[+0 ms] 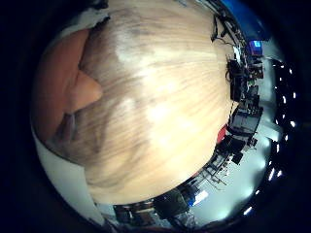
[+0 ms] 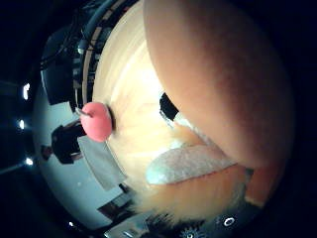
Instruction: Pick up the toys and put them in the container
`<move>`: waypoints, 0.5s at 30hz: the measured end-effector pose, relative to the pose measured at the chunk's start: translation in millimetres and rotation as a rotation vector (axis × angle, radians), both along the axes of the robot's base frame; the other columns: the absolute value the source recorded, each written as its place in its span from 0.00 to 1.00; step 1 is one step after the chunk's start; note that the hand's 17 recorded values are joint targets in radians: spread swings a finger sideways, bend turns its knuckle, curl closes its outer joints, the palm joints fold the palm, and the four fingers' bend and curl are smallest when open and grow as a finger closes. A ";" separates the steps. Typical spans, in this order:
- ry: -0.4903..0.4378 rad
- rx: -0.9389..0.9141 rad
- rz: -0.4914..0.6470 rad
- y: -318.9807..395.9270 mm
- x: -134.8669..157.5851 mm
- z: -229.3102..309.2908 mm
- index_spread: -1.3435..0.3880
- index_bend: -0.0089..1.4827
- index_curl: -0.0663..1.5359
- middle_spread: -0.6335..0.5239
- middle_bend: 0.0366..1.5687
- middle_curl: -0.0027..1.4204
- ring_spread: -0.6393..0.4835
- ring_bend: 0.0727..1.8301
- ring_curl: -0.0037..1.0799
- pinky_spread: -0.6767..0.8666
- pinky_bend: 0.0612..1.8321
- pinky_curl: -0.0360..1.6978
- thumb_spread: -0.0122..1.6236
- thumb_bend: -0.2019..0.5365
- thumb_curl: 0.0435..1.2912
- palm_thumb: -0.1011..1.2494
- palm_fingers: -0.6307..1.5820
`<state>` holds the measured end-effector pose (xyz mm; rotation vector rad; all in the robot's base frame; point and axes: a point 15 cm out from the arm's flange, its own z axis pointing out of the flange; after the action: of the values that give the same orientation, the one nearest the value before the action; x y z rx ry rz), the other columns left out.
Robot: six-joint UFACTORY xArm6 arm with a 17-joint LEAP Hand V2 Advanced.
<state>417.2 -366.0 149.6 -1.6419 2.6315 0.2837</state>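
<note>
Whether the fingers were wide or closed could not be told, since only a dark geared part of the hand (image 2: 218,225) showed at the edge of the thumb-side view. An orange plush toy (image 2: 218,79) filled much of that view, close against the palm, with pale fuzzy fur beside it. It lay on a light wood-grain worktop (image 1: 160,97). Near the worktop's edge sat a small red apple toy (image 2: 96,121). Beyond lay a pale floor (image 1: 243,179), dark equipment and bright ceiling lights.
</note>
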 end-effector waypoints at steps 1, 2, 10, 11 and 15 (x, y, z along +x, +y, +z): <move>-0.001 0.001 -0.002 -0.6 -0.5 0.0 0.50 0.15 0.13 0.21 0.44 0.41 0.26 0.63 0.47 0.16 0.55 0.29 0.71 0.48 0.25 0.67 0.76; -0.001 0.001 -0.003 -1.0 -0.6 0.2 0.49 0.17 0.14 0.20 0.45 0.42 0.26 0.63 0.48 0.15 0.54 0.30 0.71 0.50 0.26 0.70 0.77; -0.026 -0.019 -0.018 -10.5 -6.7 24.0 0.47 0.25 0.21 0.19 0.48 0.46 0.27 0.62 0.49 0.10 0.53 0.30 0.70 0.48 0.26 0.79 0.80; -0.032 -0.026 -0.020 -12.2 -7.4 29.8 0.47 0.26 0.22 0.19 0.49 0.46 0.27 0.63 0.49 0.09 0.53 0.30 0.70 0.47 0.26 0.80 0.80; -0.058 -0.050 -0.033 -18.1 -13.8 56.6 0.47 0.26 0.24 0.18 0.49 0.47 0.27 0.63 0.49 0.08 0.54 0.31 0.70 0.44 0.26 0.81 0.80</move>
<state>403.4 -384.1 206.1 -1.5930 2.6414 0.1686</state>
